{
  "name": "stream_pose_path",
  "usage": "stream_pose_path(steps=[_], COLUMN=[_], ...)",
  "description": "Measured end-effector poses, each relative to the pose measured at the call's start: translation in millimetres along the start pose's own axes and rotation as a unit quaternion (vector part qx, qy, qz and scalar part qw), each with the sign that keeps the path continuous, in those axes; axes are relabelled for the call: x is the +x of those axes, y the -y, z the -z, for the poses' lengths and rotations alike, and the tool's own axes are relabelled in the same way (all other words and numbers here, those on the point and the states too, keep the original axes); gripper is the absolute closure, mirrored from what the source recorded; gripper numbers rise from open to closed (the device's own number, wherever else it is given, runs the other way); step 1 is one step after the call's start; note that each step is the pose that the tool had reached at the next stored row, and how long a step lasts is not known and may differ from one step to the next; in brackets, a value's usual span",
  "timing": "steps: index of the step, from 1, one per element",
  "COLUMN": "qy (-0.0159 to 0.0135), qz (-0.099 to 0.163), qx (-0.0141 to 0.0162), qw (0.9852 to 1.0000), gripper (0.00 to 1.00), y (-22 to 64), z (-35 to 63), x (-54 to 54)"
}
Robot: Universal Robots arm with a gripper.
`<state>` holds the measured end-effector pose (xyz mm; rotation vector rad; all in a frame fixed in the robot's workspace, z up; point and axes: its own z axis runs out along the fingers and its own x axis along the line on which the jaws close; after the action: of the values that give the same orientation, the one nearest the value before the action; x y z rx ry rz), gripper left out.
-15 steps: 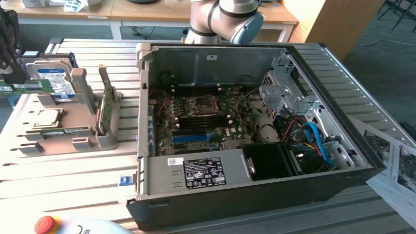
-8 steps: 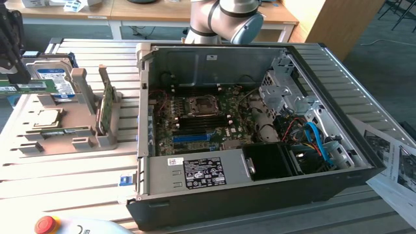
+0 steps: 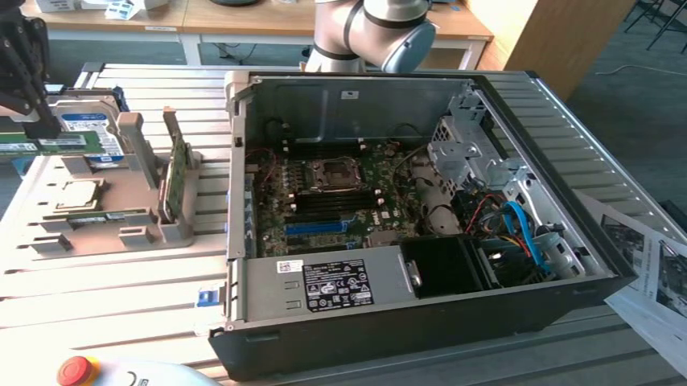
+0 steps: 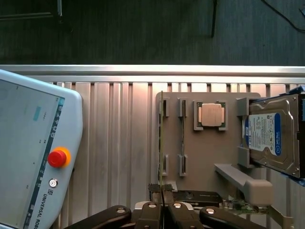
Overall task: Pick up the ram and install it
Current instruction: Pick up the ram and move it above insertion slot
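Over slatted counter (image 3: 108,281), fingers (image 4: 152,213) clamp flat faces of the ram (image 3: 64,145), held level and on edge, likely for firm grip, above grey holder (image 3: 134,199) and hard drive (image 3: 92,121), open PC case (image 3: 429,314) off to exterior view's right.

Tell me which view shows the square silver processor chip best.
The wrist view: the processor chip faces the camera squarely, whole. The exterior view shows the chip slanted, at the exterior view's left.

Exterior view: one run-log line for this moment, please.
gripper shut on ram | ram over tray, at exterior view's left of case | ram not installed
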<state>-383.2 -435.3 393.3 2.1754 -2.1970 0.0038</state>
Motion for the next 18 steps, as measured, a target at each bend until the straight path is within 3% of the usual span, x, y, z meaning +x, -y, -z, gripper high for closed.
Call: stream_pose_path(steps=[18], qy=[0.0], qz=[0.0], qx=[0.0], qw=[1.0], gripper=[0.88], y=[26.2], z=[0.8], x=[2.2])
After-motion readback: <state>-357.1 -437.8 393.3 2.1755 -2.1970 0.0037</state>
